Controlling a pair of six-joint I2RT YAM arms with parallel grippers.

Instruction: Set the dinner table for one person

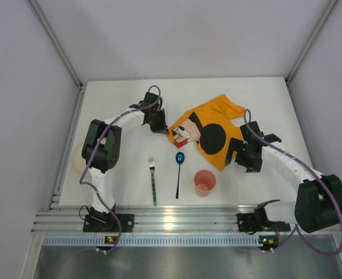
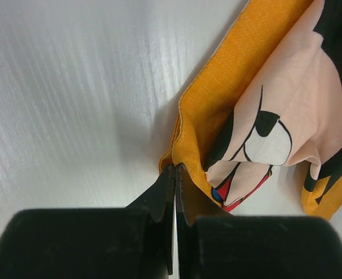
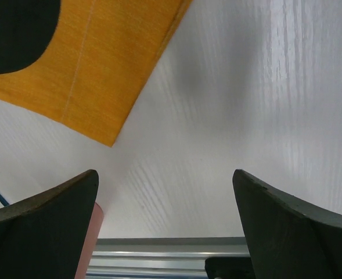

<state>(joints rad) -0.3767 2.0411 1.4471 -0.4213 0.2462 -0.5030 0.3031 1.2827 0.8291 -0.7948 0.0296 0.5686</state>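
Note:
The white dinner table (image 1: 118,104) holds a crumpled orange placemat (image 1: 211,131) printed with a cartoon mouse, at centre right. My left gripper (image 1: 162,127) is shut on the placemat's left corner; in the left wrist view the jaws (image 2: 175,168) pinch the orange edge (image 2: 217,99). My right gripper (image 1: 240,154) is open and empty, just off the placemat's near right corner (image 3: 95,64), with its fingers (image 3: 165,174) wide apart over the bare table (image 3: 246,87). A fork (image 1: 153,180), a blue-bowled spoon (image 1: 179,171) and a pink cup (image 1: 205,183) lie near the front.
A pale plate (image 1: 78,160) lies at the left edge, partly hidden by the left arm. The ribbed aluminium rail (image 1: 176,221) runs along the near edge and shows in the right wrist view (image 3: 171,247), beside the pink cup (image 3: 92,238). Walls enclose the table.

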